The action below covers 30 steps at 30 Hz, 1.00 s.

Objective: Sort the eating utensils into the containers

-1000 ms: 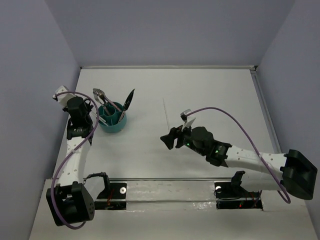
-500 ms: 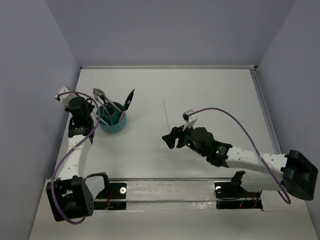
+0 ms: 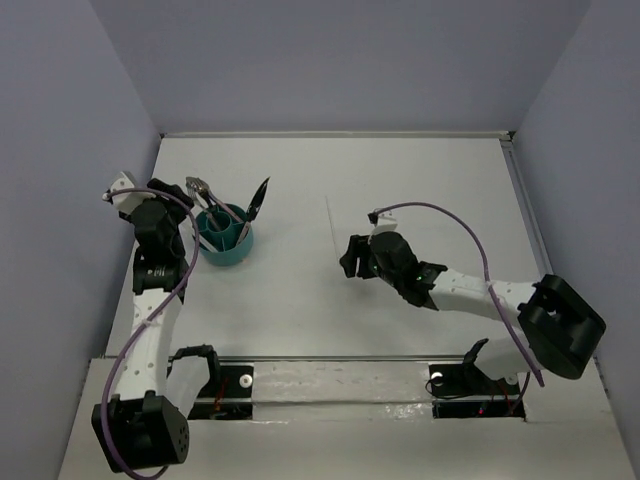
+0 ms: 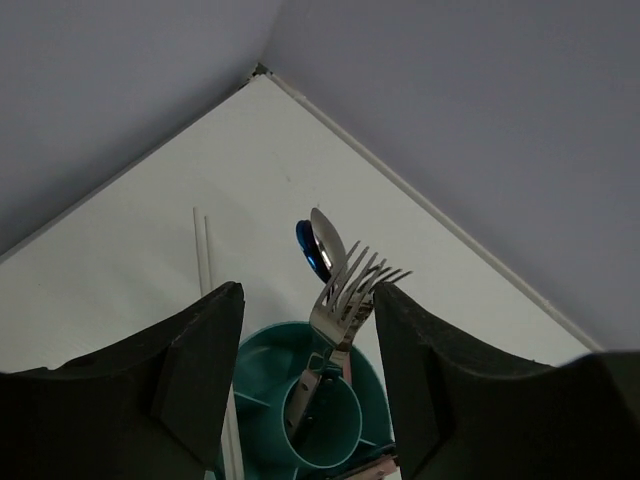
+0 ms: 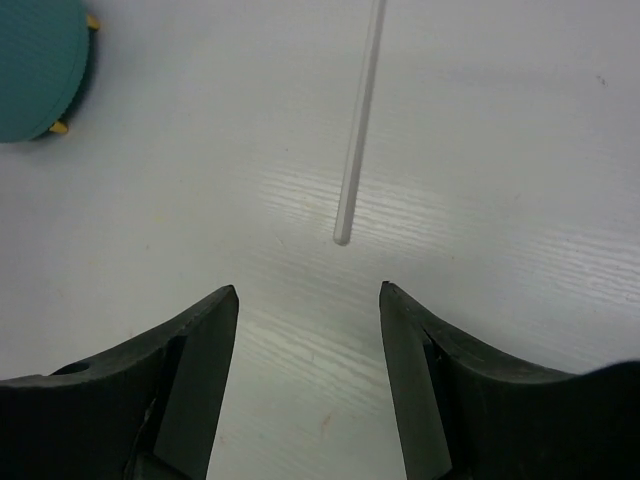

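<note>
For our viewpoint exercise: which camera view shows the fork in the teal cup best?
Left wrist: the fork sits close, tines distinct. Top external shows it tiny, without detail; right wrist shows the cup, no fork.

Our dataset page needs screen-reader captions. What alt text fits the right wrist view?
The open, empty right gripper hangs over a white table; a thin white stick lies just ahead of it. Part of a teal cup shows at upper left.

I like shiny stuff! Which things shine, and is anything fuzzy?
Left wrist view: the silver metal fork gleams; the near black jaws look a bit soft. Right wrist view: streaky glare on the white table by the thin white stick.
</note>
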Each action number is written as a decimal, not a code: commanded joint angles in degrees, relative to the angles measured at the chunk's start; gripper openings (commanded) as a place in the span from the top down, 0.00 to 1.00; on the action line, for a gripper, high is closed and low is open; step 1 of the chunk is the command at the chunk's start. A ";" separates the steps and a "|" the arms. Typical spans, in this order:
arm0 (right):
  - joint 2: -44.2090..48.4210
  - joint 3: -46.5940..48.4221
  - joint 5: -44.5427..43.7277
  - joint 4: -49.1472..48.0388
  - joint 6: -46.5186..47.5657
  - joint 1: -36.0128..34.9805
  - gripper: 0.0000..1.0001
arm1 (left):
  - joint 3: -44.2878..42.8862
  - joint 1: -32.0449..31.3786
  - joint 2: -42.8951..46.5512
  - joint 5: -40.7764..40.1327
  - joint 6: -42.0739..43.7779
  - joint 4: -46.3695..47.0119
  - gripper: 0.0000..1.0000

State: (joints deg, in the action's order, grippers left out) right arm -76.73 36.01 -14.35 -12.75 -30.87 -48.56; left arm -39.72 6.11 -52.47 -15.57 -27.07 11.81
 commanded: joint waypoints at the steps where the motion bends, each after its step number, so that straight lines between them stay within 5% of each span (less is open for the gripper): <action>1: -6.30 8.08 -1.72 6.22 0.37 1.26 0.36 | 0.70 -1.01 4.82 2.82 -0.97 3.74 0.45; 17: -32.42 29.38 -7.36 21.80 4.68 2.32 0.55 | -0.53 -7.86 10.63 22.59 -2.46 5.76 0.35; 22: -37.34 32.89 -4.55 22.85 4.94 2.32 1.00 | -1.58 -9.19 10.20 28.21 -2.29 5.94 0.35; 30: -26.57 27.72 -6.30 20.14 4.86 2.32 1.00 | -4.13 -12.52 2.91 40.52 -2.29 5.41 0.36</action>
State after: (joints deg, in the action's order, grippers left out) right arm -110.08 67.42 -20.40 7.44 -26.13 -46.50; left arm -40.34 -4.45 -46.15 15.77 -29.21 14.41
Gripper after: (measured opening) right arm 0.032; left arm 0.641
